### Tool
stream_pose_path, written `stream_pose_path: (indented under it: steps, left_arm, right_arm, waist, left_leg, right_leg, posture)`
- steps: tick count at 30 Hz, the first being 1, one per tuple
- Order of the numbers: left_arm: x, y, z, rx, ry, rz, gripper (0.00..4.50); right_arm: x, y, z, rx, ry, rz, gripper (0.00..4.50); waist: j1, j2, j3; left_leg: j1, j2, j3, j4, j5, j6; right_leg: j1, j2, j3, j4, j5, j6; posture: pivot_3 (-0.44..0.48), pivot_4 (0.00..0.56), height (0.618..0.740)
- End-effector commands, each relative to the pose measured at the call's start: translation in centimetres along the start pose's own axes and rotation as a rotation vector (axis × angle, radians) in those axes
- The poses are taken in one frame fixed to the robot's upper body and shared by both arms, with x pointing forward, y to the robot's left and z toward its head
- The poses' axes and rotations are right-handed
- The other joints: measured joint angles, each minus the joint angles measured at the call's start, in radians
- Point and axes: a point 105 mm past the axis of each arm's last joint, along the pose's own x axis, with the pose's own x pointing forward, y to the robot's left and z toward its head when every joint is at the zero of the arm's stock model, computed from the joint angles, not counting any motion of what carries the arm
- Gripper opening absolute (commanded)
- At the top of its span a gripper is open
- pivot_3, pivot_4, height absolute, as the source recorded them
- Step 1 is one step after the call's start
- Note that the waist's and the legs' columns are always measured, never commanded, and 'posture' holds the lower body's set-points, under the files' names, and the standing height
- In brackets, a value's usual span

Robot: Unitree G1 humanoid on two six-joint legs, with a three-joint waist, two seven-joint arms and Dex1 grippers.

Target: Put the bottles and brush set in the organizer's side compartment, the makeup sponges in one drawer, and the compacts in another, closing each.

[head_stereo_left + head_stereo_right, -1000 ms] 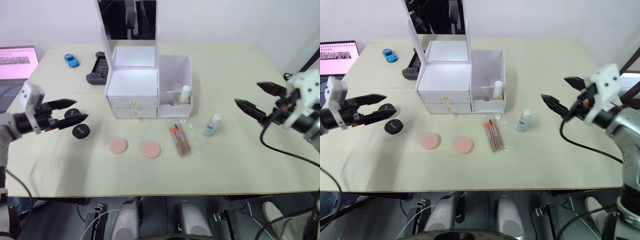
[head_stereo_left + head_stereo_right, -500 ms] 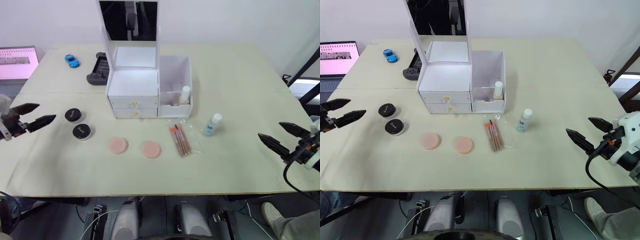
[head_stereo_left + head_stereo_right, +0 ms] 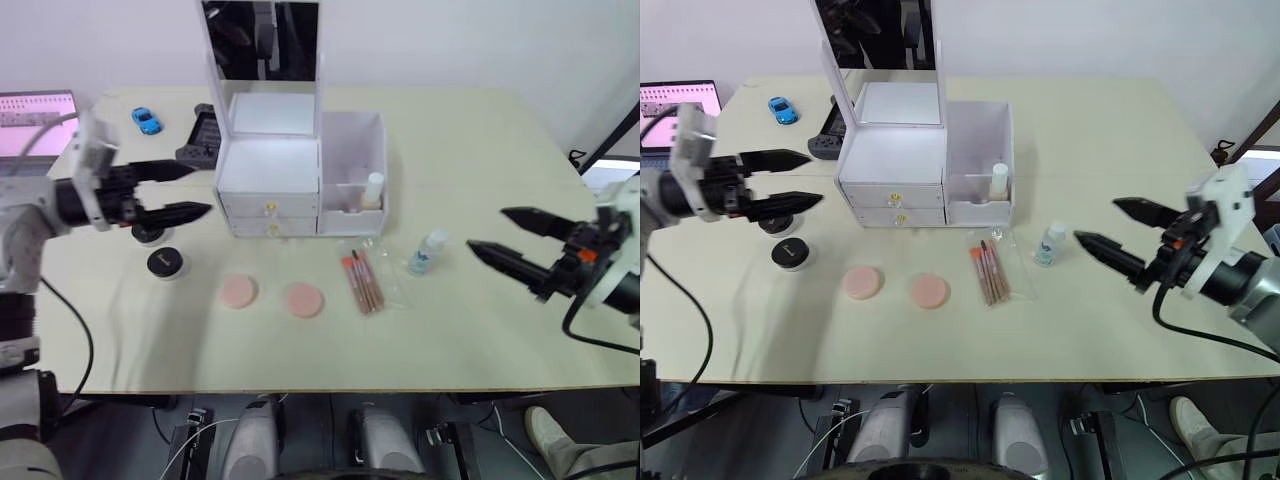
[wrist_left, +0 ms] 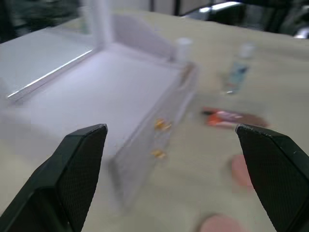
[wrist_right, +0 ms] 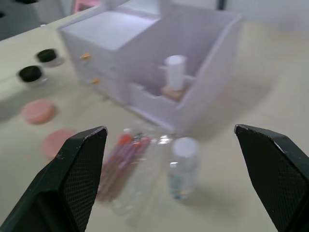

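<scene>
Organizer stands white at the back middle of the table, mirror lid upright, both gold-knobbed drawers shut. Its side compartment holds the squat beige bottle in the lower front section. The clear bottle with the blue label stands on the table just in front of the organizer, off its compartment side. The brush set lies flat in front of the side compartment, and two pink sponges lie beside it. Two black compacts sit off the organizer's other side. The left gripper hovers beside the drawers above the compacts, jaws apart and empty. The right gripper hangs near the clear bottle, jaws likewise spread, holding nothing.
</scene>
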Motion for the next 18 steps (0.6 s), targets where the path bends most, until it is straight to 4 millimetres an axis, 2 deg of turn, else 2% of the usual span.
stream_pose_path:
  steps: [1, 6, 12, 14, 16, 18]
  left_arm:
    - [2.3, -2.4, 1.9, 0.053, -0.005, -0.12, 4.5]
    - [4.8, -4.6, 2.0, 0.027, -0.014, -0.223, 4.5]
    - [5.4, -5.2, 1.8, 0.018, -0.029, -0.229, 4.5]
    - [5.4, -5.3, 1.7, 0.019, -0.028, -0.225, 4.5]
    - [5.3, -5.3, 1.5, 0.017, -0.024, -0.215, 4.5]
    - [5.2, -5.3, 1.4, 0.013, -0.018, -0.212, 4.5]
  right_arm:
    - [1.2, 0.7, 0.5, -0.099, 0.014, -0.016, 4.46]
    - [2.5, -1.2, -1.1, -0.116, 0.06, -0.095, 4.46]
    - [4.2, -2.5, -3.1, -0.073, 0.084, -0.131, 4.46]
    - [4.8, -3.0, -3.4, -0.086, 0.087, -0.143, 3.94]
    - [5.4, -2.9, -3.5, -0.099, 0.085, -0.131, 3.17]
    - [5.8, -2.8, -3.5, -0.108, 0.084, -0.123, 3.17]
  waist:
    - [-0.002, 0.0, 0.0]
    - [0.001, 0.0, 0.0]
    - [-0.001, 0.0, 0.0]
    - [0.0, 0.0, 0.0]
    - [0.001, 0.0, 0.0]
    - [0.002, 0.0, 0.0]
  left_leg:
    - [0.0, 0.0, 0.0, 0.001, 0.0, 0.0]
    - [0.001, 0.003, -0.001, 0.002, 0.0, 0.0]
    - [0.0, 0.003, -0.001, 0.002, 0.0, 0.0]
    - [0.0, 0.003, -0.001, 0.002, 0.0, 0.0]
    - [0.0, 0.003, -0.001, 0.002, 0.0, 0.0]
    - [0.0, 0.003, -0.001, 0.002, 0.0, 0.0]
  right_leg:
    - [0.0, 0.002, 0.001, 0.0, 0.0, 0.0]
    - [0.0, 0.008, 0.002, 0.0, 0.001, -0.002]
    - [-0.002, 0.009, 0.002, 0.0, 0.001, -0.002]
    - [-0.002, 0.009, 0.002, 0.002, 0.001, -0.002]
    - [-0.003, 0.009, 0.003, 0.002, 0.001, -0.002]
    - [-0.003, 0.009, 0.003, 0.002, 0.001, -0.002]
  posture:
    - [0.0, 0.15, 0.74]
    - [0.0, 0.15, 0.74]
    - [0.0, 0.15, 0.74]
    - [0.0, 0.15, 0.74]
    - [0.0, 0.15, 0.74]
    - [0.0, 0.15, 0.74]
